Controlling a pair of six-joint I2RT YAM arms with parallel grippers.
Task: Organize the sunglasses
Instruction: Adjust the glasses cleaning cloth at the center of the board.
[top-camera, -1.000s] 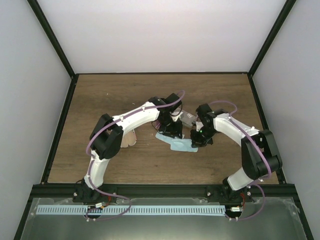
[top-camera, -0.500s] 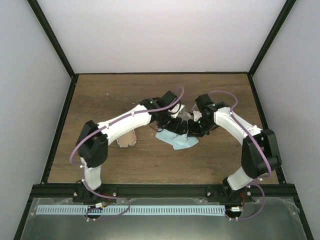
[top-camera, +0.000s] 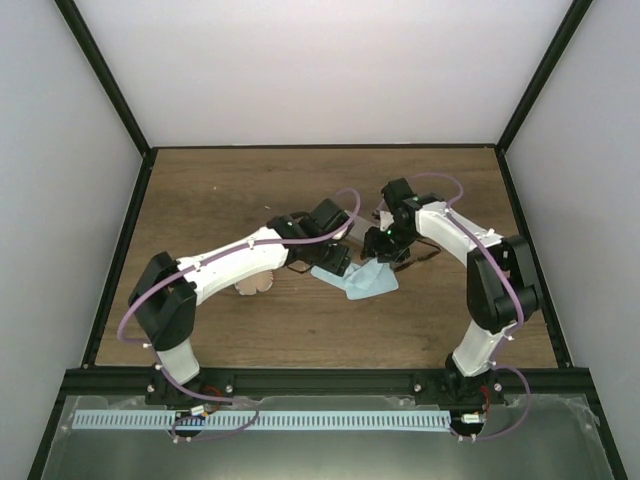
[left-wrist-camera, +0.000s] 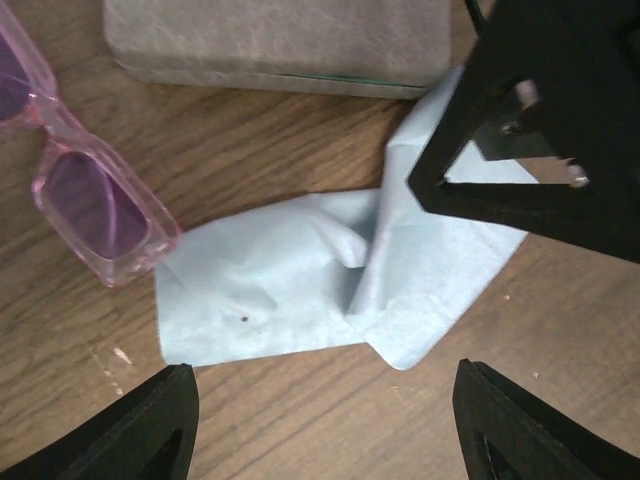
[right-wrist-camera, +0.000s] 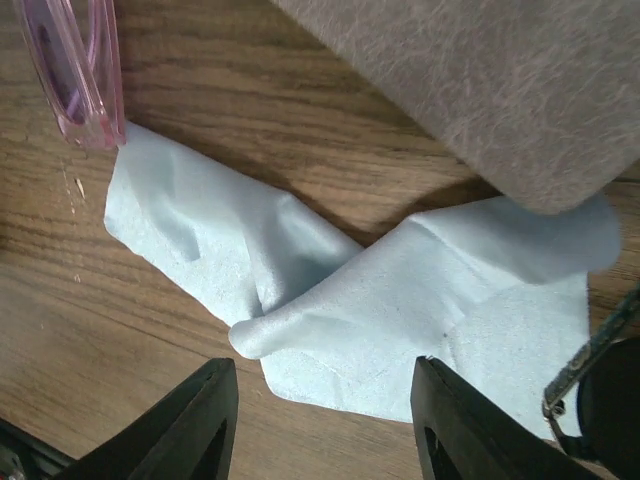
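Sunglasses with a translucent pink plastic frame and purple lenses (left-wrist-camera: 90, 195) lie flat on the brown wooden bench (top-camera: 200, 210) near its middle, one outer corner touching a corner of the crumpled light blue cloth (left-wrist-camera: 300, 290). Nearest the arm bases, the overhead view alone shows a pale pinkish rounded object (top-camera: 256, 284), half tucked under the left forearm. Beyond it lies the cloth, folded over itself in a loose ridge, with both hands poised above it from opposite sides. The left hand (left-wrist-camera: 322, 400) is released, its two black fingers spread wide on either side of the cloth and gripping nothing. Its camera also catches the black body of the right hand over the cloth's far right corner. The right hand (right-wrist-camera: 325, 400) is likewise spread apart and empty, straddling the cloth's near edge. From above I cannot pick out the pink sunglasses among the arms; only the wrist cameras show them. The right wrist view adds a dark rounded shape with a thin metal strip (right-wrist-camera: 590, 375) at its lower right edge, too cropped to identify. Farthest back, a grey felt-like case (left-wrist-camera: 280, 40) lies flat just behind the cloth, and the right wrist view shows the cloth's end meeting its edge.
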